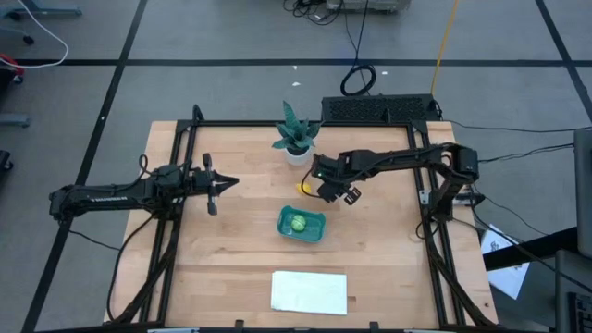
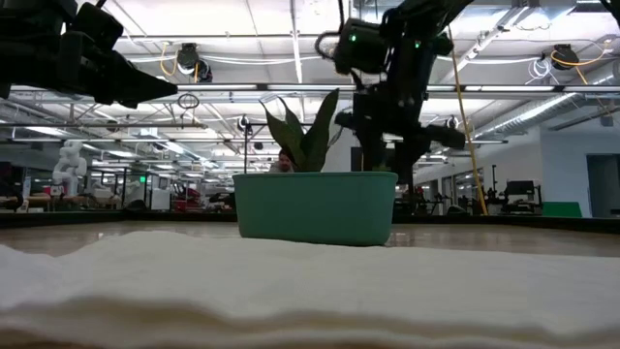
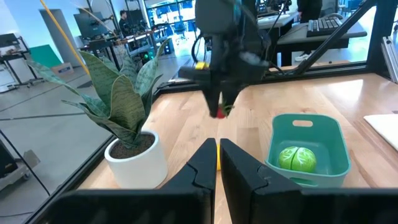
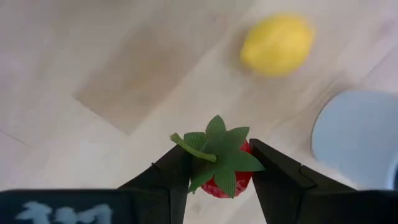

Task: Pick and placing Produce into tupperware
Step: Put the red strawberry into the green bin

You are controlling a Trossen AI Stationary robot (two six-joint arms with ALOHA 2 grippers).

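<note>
Pinched between the two fingers of our right gripper [image 4: 219, 168] we are holding a small red strawberry [image 4: 225, 177], its green leafy cap facing the wrist camera. We are carrying it clear of the wooden table [image 1: 222, 250], near the middle, between the potted plant [image 1: 296, 137] and the teal container [image 1: 302, 225]. From overhead, the right gripper [image 1: 330, 191] is hanging just beyond the container's far right corner, not over its opening. The strawberry [image 3: 219, 112] is also showing under that gripper in the left wrist view, up in the air.

On the table below and a little to one side we are seeing the yellow lemon [image 4: 277, 45], lying just beside the plant's white pot [image 4: 359, 134]. Overhead, the lemon [image 1: 302, 188] is peeking out at the gripper's left edge, between the plant and the container.

Inside the container [image 3: 336, 140] the round light-green piece [image 3: 297, 158] is already resting on the floor, near the middle.

Nearer the table's front edge, a white sheet [image 1: 309, 291] is lying flat, well apart from the container.

Our left gripper [image 1: 220, 184] is waiting over the left side of the table with its fingers [image 3: 202, 168] closed on nothing, pointing toward the middle.
</note>
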